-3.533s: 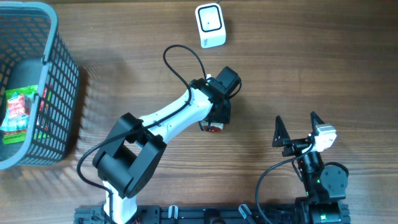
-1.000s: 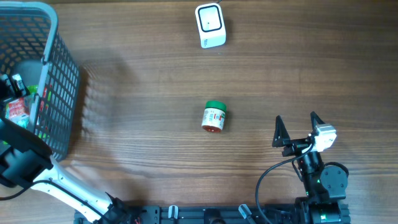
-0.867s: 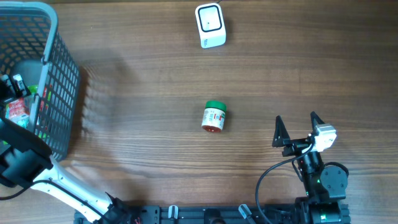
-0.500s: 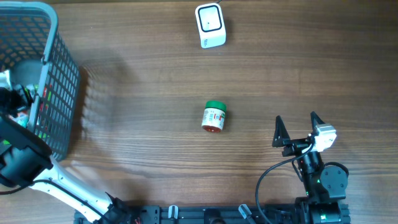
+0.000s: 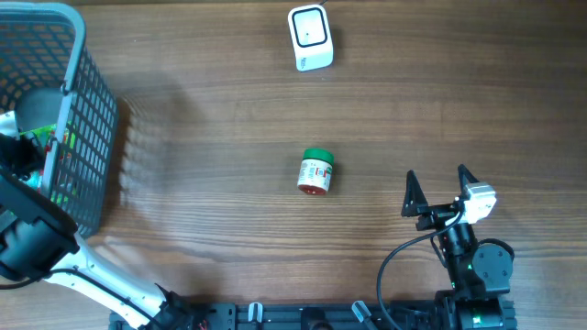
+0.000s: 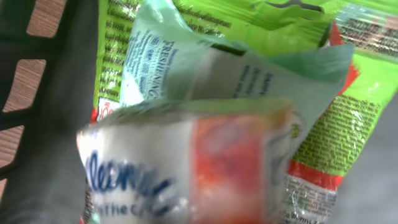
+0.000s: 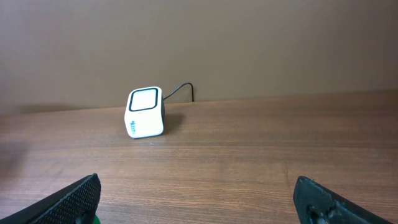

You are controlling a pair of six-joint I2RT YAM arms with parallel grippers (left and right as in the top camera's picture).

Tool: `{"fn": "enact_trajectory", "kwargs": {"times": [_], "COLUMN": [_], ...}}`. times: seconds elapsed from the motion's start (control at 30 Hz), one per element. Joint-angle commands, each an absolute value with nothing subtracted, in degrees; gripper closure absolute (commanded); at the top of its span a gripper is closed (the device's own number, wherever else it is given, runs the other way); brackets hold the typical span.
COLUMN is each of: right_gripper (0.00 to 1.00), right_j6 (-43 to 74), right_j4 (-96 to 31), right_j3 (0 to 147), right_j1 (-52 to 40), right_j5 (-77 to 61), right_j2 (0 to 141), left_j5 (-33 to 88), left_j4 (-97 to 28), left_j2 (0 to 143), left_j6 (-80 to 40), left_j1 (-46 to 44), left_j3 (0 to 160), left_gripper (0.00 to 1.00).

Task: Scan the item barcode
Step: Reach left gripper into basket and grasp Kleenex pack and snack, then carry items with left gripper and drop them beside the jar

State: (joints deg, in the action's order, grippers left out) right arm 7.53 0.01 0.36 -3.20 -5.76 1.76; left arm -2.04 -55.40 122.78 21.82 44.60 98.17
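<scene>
My left gripper (image 5: pixel 16 152) is down inside the grey basket (image 5: pixel 89 137) at the table's left edge, its jaws hidden among the packets. The left wrist view is filled by a blurred white packet (image 6: pixel 186 163) with a red band and blue writing, very close to the camera, lying over green packets (image 6: pixel 211 25). No fingers show there. A small jar (image 5: pixel 316 172) with a green cap lies on its side mid-table. The white barcode scanner (image 5: pixel 310 37) (image 7: pixel 145 112) stands at the far edge. My right gripper (image 5: pixel 440 189) (image 7: pixel 198 191) rests open and empty near the front right.
The basket's dark mesh wall (image 6: pixel 43 74) rises close on the left of the wrist camera. The left arm (image 5: pixel 32 234) runs from the front edge up into the basket. The scanner's cable (image 7: pixel 180 92) trails behind it toward the wall.
The left arm left the jar mid-table and went to the basket. Over the last second its gripper sank a little deeper among the packets. The right arm stayed still.
</scene>
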Motion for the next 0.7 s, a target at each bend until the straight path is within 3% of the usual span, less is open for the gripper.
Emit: {"fn": "enact_trajectory", "kwargs": {"times": [0.0, 0.43, 0.67], "right_gripper": [0.0, 0.0, 0.0], "right_j6": [8.03, 8.03, 8.05], "right_j4": [0.32, 0.32, 0.32], "right_j3": [0.3, 0.3, 0.3], "right_j1": [-2.92, -2.92, -2.92], "right_j5": [-5.91, -5.89, -5.89], "right_j2": [1.56, 1.56, 1.56], "left_j5": [0.64, 1.3, 18.83], "left_j4": [-56.29, -54.96, -60.84], "left_j2": [124.09, 100.75, 84.51], "left_j6": [20.53, 10.96, -3.88], "left_j1": [44.51, 44.47, 39.75], "left_j3": [95.59, 107.35, 107.33], "left_gripper": [0.94, 0.96, 0.96]}}
